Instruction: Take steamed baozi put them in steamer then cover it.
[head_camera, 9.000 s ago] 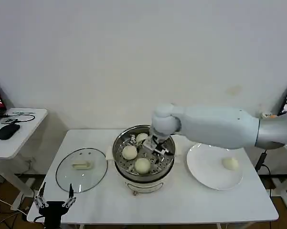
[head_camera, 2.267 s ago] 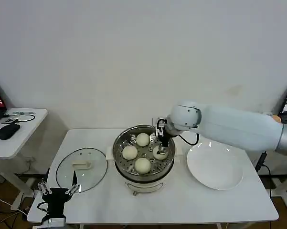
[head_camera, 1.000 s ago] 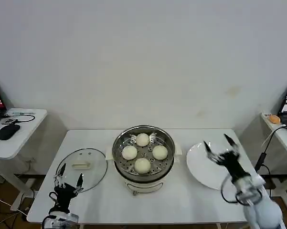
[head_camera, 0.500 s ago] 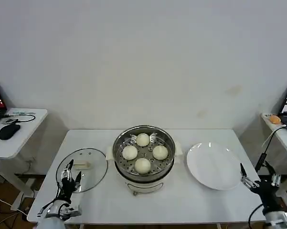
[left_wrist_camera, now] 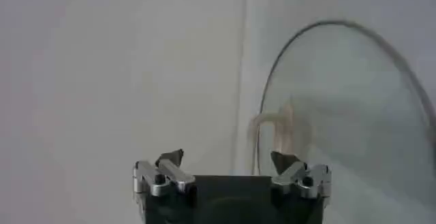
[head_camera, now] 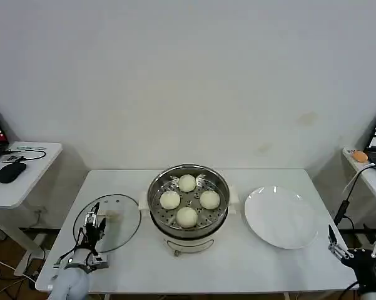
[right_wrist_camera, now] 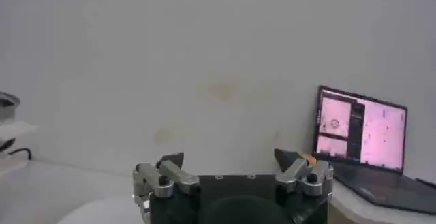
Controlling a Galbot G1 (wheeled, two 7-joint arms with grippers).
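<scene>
Over the lid [head_camera: 107,220] we hold our left pincer [head_camera: 95,219] wide open and empty; four buns [head_camera: 187,216] sit in the steamer [head_camera: 188,201], and our right pincer [head_camera: 355,255], also open and empty, waits off the tabletop [head_camera: 238,262].

A lab or test room rather than a kitchen: a plain white surface [head_camera: 250,262] stands against a bare white wall [head_camera: 188,75], with the steamer [head_camera: 188,201] and a plate [head_camera: 281,217] set out on it. Side tables [head_camera: 22,172] flank it, carrying laptops [right_wrist_camera: 361,135], a mouse [head_camera: 11,172] and loose cables [head_camera: 0,265] trailing to the floor.
</scene>
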